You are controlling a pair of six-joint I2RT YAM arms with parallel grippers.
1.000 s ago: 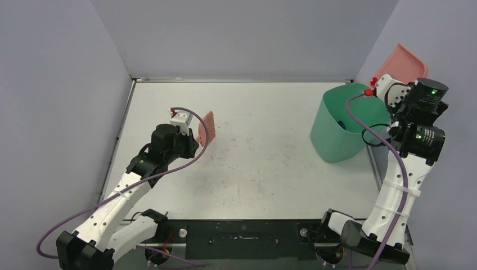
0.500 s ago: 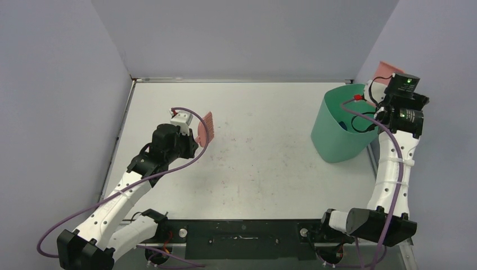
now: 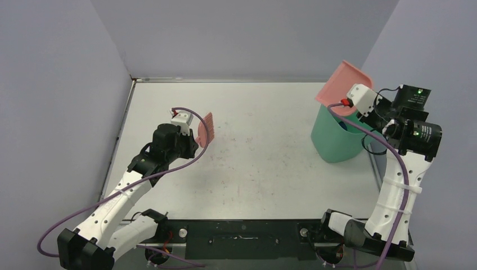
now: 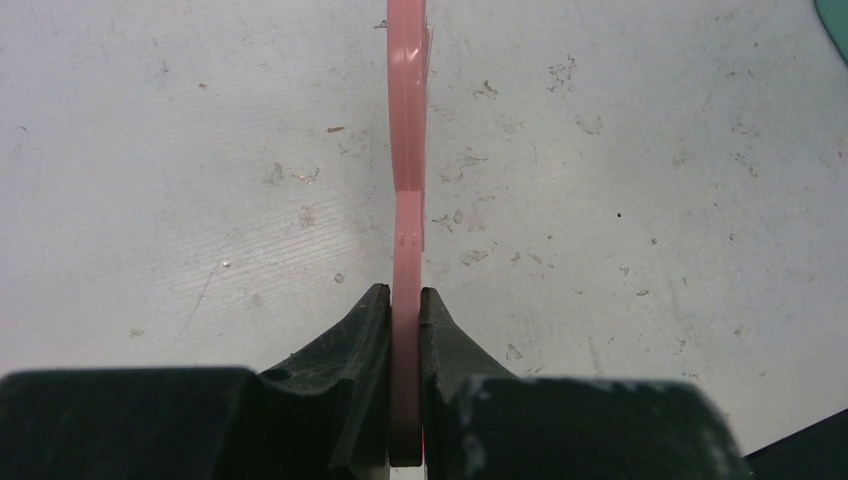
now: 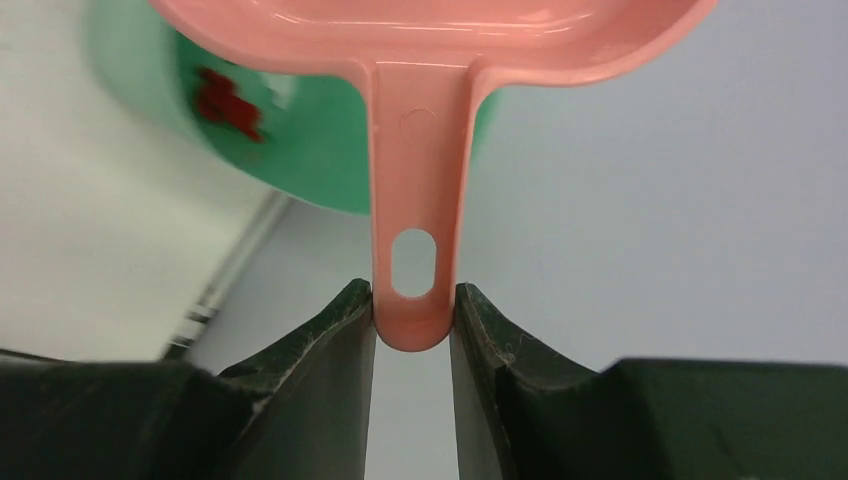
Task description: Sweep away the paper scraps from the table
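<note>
Left pincer [image 4: 405, 300]: clamped on the flat handle of the pink brush [image 4: 407, 120], one jaw pressed to each side.
Pink brush: held on edge over the left-centre of the table [image 3: 264, 169], bristles pointing away from the arm's base; whether they touch the surface cannot be told.
Right pincer [image 5: 412, 295]: clamped on the handle end of the pink dustpan [image 5: 420, 30], beside its hang-hole.
Pink dustpan: raised and tilted over the far rim of the green bin [image 3: 332, 143].
Green bin: upright at the table's right edge, near the far right corner.
Paper scraps [image 5: 228, 98]: red bits, blurred, and a dark blue bit inside the bin, below the dustpan and right pincer, well apart from the left pincer.
Table: white, faintly scuffed; a broad stretch lies between brush and bin.
Edges: metal frame along left and far sides; grey-lilac walls stand close on the left, far and right.
</note>
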